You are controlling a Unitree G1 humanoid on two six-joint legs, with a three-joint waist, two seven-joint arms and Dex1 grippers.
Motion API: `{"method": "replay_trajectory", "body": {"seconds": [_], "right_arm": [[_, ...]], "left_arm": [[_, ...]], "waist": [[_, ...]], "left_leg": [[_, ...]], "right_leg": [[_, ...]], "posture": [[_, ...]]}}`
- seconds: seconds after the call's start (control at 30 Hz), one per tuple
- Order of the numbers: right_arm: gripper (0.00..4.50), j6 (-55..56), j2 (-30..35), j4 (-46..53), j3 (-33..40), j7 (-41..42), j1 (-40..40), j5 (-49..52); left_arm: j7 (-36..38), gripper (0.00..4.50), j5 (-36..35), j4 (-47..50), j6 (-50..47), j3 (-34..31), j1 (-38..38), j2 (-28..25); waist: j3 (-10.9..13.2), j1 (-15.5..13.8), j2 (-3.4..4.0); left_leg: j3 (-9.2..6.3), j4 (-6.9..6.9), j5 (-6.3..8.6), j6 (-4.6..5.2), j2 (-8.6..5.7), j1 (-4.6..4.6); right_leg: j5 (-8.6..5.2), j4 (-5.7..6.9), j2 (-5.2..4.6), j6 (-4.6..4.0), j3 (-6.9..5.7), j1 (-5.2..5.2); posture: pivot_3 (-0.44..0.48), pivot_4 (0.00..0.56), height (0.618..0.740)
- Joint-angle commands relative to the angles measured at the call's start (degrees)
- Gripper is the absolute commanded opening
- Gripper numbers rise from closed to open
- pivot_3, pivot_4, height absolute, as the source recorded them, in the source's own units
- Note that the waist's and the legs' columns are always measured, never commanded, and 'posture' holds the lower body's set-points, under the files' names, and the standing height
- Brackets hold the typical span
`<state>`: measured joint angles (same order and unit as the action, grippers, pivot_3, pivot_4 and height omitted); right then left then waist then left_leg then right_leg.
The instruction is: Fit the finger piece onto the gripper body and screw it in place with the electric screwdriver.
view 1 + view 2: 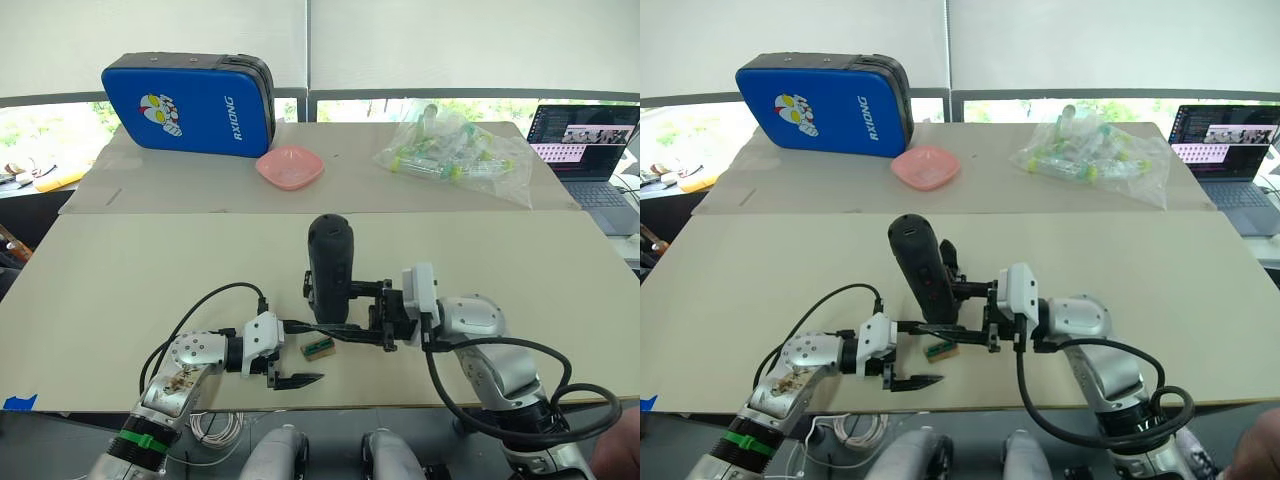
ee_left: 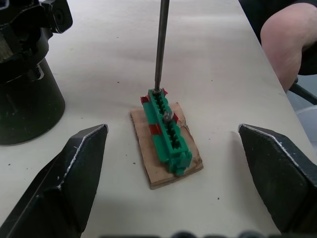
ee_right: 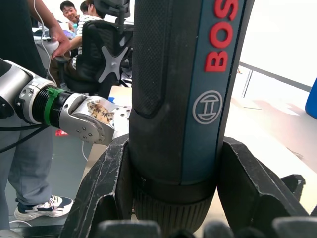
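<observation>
Near the table's (image 1: pixel 120 270) front edge, the right gripper (image 1: pixel 385 318) clamps the electric screwdriver (image 1: pixel 330 268) upright, its bit seemingly collecting a screw from the green block (image 2: pixel 167 133), while the left gripper (image 1: pixel 290 352) waits spread apart beside it.

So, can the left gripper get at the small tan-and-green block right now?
Probably yes: the open left gripper has the small tan-and-green block lying just ahead between its fingers. One catch: the thin metal bit of the long black electric screwdriver, held by the right gripper, stands on the block.
</observation>
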<state>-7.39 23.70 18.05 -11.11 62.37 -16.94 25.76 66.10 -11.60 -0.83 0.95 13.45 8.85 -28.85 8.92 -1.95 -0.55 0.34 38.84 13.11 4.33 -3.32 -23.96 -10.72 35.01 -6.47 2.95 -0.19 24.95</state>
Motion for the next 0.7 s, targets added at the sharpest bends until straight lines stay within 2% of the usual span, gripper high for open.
{"method": "replay_trajectory", "body": {"seconds": [0.03, 0.7], "right_arm": [[1.96, 1.6, -0.6, 1.5, 0.2, -0.3, -0.4, 0.6], [1.96, 1.4, -1.2, 2.7, 1.2, 0.1, -1.4, 2.7]], "left_arm": [[0.1, 4.50, 0.5, -1.8, -0.8, 1.3, -1.5, -0.3], [0.1, 4.50, -1.1, -1.1, -1.4, -0.7, -0.9, -0.6]], "waist": [[0.0, 0.0, 0.00], [0.0, 0.2, 0.00]], "left_leg": [[0.00, 0.00, 0.00, 0.00, 0.00, 0.00], [0.00, -0.01, 0.00, 0.00, 0.01, 0.01]], "right_leg": [[0.00, 0.00, 0.00, 0.00, 0.00, 0.00], [0.00, 0.00, 0.01, 0.00, 0.00, 0.00]], "posture": [[0.000, 0.150, 0.740], [0.000, 0.150, 0.740]]}}
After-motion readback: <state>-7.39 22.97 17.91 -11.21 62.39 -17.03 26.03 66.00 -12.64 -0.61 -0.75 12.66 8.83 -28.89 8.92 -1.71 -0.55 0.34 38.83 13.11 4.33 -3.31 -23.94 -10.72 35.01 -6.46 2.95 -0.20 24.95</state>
